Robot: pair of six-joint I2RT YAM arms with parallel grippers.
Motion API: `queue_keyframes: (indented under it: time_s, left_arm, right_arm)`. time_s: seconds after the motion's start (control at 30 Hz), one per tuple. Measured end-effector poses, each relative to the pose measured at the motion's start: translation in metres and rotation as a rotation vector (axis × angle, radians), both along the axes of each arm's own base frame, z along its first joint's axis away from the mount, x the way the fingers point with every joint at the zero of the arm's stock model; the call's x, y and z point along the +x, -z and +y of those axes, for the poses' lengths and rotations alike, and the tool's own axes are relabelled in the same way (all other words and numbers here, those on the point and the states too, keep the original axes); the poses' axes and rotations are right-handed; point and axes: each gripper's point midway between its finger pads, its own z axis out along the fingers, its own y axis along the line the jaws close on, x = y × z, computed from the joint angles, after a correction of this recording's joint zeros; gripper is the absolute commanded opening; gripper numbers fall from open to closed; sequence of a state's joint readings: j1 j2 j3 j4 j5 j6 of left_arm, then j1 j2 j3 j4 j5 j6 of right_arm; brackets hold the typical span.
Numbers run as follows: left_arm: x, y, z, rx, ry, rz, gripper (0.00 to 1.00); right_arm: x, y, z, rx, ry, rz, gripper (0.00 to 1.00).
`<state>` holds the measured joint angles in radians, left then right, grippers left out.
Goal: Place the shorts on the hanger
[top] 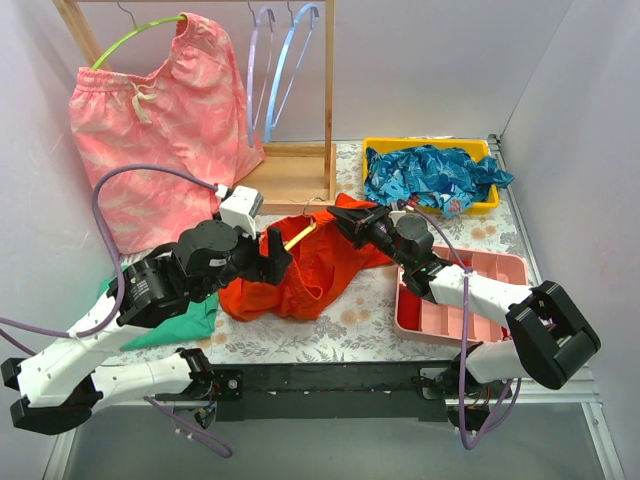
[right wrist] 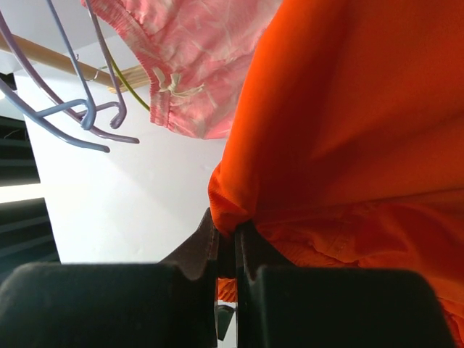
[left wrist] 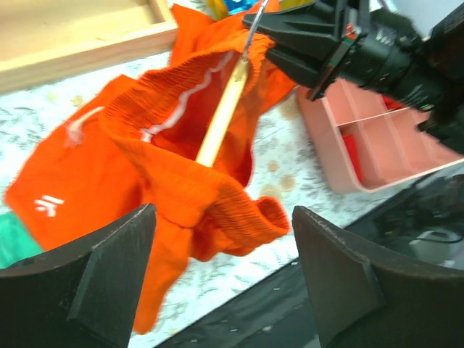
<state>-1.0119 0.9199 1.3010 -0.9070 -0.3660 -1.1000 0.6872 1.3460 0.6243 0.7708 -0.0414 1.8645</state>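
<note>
The red-orange shorts [top: 300, 275] are held up over the floral table mat at the centre. The yellow hanger [top: 300, 236] runs through their waist opening, and its metal hook [top: 312, 206] sticks out at the far side. In the left wrist view the hanger [left wrist: 221, 119] shows as a yellow bar inside the shorts [left wrist: 109, 174]. My left gripper [top: 277, 258] is open, with its fingers [left wrist: 101, 283] either side of a folded waistband and not touching it. My right gripper [top: 345, 222] is shut on the shorts' upper edge [right wrist: 348, 130] near the hook.
Pink patterned shorts [top: 160, 110] hang on a green hanger on the wooden rack [top: 328, 90], beside lilac and blue hangers [top: 285, 55]. A yellow tray [top: 380, 145] holds blue cloth. A pink compartment tray [top: 470, 300] lies at the right. A green cloth [top: 180, 322] lies at the left.
</note>
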Motion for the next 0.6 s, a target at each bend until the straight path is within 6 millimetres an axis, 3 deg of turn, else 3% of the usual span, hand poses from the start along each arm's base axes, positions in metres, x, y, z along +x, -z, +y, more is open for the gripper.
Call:
queue_keyframes:
  time_s: [0.1,0.33,0.6]
  left_arm:
    - [0.001,0.009,0.007,0.067,0.004,-0.012,0.67]
    - [0.003,0.058,0.012,0.255,0.027,0.041,0.65]
    - [0.004,0.081,0.014,0.317,0.039,0.061,0.60]
  right_arm:
    - [-0.002,0.004,0.001,-0.011,-0.011,0.014,0.01]
    - [-0.004,0.007,0.002,-0.020,-0.026,0.026,0.01]
    - [-0.007,0.006,0.002,-0.026,-0.034,0.034,0.01]
